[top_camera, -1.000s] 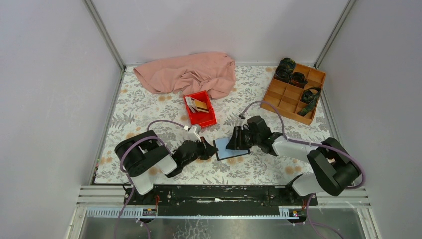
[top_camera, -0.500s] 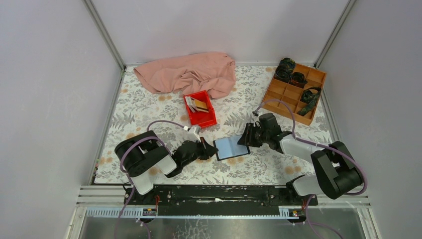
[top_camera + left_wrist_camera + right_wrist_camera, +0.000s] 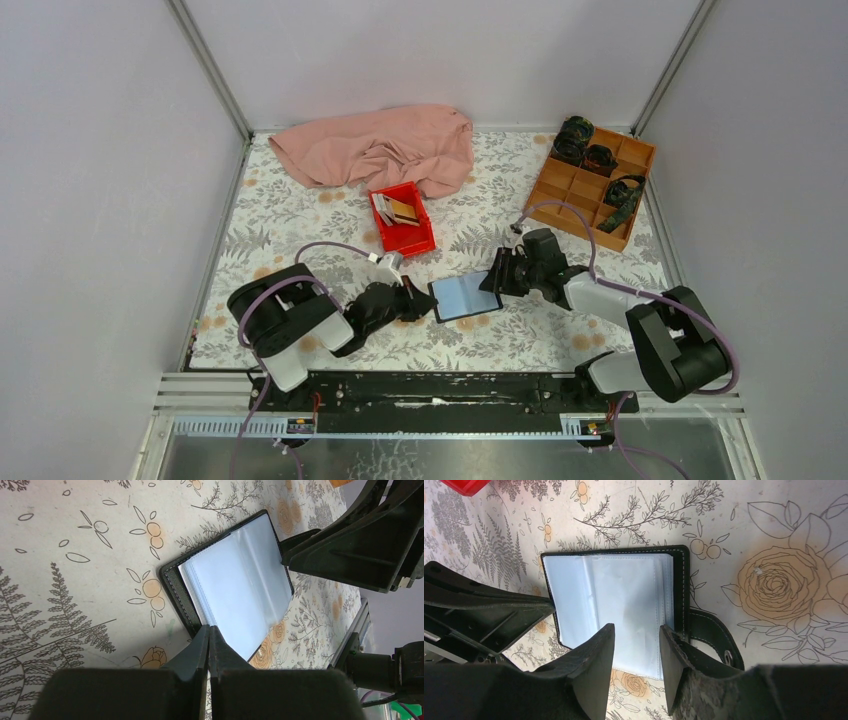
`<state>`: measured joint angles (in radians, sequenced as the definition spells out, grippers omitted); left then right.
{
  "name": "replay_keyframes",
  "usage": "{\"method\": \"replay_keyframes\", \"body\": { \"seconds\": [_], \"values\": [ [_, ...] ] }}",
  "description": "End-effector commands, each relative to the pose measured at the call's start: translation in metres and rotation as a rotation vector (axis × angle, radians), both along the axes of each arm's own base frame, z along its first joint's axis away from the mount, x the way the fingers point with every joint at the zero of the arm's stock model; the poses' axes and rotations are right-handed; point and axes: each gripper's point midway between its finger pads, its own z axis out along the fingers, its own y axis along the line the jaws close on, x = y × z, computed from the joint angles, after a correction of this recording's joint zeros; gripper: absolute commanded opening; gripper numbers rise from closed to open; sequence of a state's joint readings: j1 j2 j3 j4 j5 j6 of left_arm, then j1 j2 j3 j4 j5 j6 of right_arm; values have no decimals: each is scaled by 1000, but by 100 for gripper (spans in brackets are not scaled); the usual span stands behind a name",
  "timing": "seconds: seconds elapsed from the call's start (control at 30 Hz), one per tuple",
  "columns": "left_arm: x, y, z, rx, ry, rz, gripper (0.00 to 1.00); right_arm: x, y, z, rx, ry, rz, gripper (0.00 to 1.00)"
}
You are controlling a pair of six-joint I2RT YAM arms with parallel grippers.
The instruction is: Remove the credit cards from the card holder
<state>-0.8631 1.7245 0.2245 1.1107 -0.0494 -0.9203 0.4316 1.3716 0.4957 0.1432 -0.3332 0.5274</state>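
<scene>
The card holder (image 3: 463, 296) lies open on the floral mat, black outside, pale blue clear sleeves facing up. No card shows in the sleeves in either wrist view (image 3: 240, 585) (image 3: 614, 600). Several credit cards (image 3: 396, 210) lie stacked in the red tray (image 3: 412, 240). My left gripper (image 3: 425, 303) is shut, its tips (image 3: 209, 628) touching the holder's left edge. My right gripper (image 3: 495, 277) is open and empty, its jaws (image 3: 637, 627) just above the holder's right side, next to the black snap strap (image 3: 714, 635).
A pink cloth (image 3: 380, 148) lies bunched at the back, touching the tray's far side. A wooden compartment box (image 3: 580, 195) with dark rolled items stands at the back right. Frame walls close in the mat on three sides.
My right gripper has drawn back to the right off the card holder, uncovering its blue sleeves. The left gripper and the holder have stayed put.
</scene>
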Motion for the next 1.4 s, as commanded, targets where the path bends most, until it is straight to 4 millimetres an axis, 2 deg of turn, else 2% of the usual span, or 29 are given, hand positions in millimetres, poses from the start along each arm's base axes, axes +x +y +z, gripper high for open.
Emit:
{"method": "replay_keyframes", "body": {
  "seconds": [0.0, 0.3, 0.43, 0.57, 0.8, 1.1, 1.37],
  "values": [
    [-12, 17, -26, 105, 47, -11, 3, -2, -13, -6, -52, -6, -25, 46],
    [-12, 16, -25, 102, 46, -18, 3, -8, -7, -11, -23, 16, 13, 47],
    [-12, 15, -26, 102, 48, -19, 3, -16, 8, -10, 64, 42, 53, 47],
    [-11, 12, -27, 101, 49, -26, 3, -20, 18, -8, 73, 36, 78, 47],
    [-12, 12, -27, 103, 50, -30, 3, -19, 28, 0, 89, 20, 107, 49],
    [-11, 11, -28, 104, 55, -32, 3, -21, 66, 18, 112, -12, 189, 49],
    [-13, 12, -32, 113, 62, -33, 2, -27, 85, 31, 123, -36, 230, 49]
  ]
}}
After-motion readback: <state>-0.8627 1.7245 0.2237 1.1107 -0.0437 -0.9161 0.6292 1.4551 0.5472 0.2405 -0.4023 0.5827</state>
